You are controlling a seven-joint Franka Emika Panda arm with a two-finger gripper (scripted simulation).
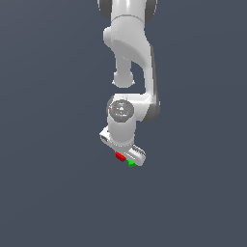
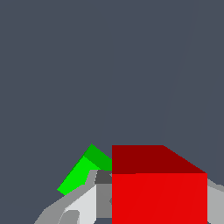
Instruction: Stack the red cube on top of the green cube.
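Cubes number two: one red cube [image 1: 120,156] [image 2: 159,192] sits between the gripper [image 1: 126,155] fingers, apparently clamped; one green cube [image 1: 131,163] [image 2: 81,172] lies just beside it on the counter [image 1: 48,193].

Simulated scene, apparently: flat grey ground [image 1: 48,193], no furnishings.

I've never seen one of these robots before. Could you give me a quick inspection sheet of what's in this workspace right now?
Surface: plain dark grey-blue floor, no markings.
Job's things: red cube is at the gripper and green cube lies on the floor under the arm; not stacked.
Clutter: nothing seen.
Grippers: white gripper is low, at the red cube; one grey finger shows beside it; open or shut cannot be told.
Cables: nothing seen.
Surroundings: only the white Franka arm against an even background.
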